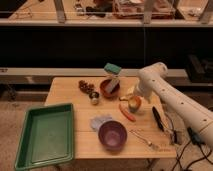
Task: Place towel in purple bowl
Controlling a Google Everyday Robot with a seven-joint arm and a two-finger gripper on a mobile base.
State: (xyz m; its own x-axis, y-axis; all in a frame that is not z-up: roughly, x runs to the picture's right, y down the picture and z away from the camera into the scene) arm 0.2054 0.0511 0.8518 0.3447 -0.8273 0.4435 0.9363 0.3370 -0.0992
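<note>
The grey towel [100,121] lies crumpled on the wooden table [62,90], just beside the purple bowl [112,135]. The gripper [137,97] hangs low above the carrot [127,113]; whether it grips anything cannot be told.

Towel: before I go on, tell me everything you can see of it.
The towel is a small, pale grey-blue cloth, crumpled rather than folded, lying low on the wooden table. It sits between the green tray and the purple bowl, against the bowl's rear-left rim; whether it touches it I cannot tell. Nothing holds it: the gripper hangs apart, farther back and right, by the carrot.
</note>
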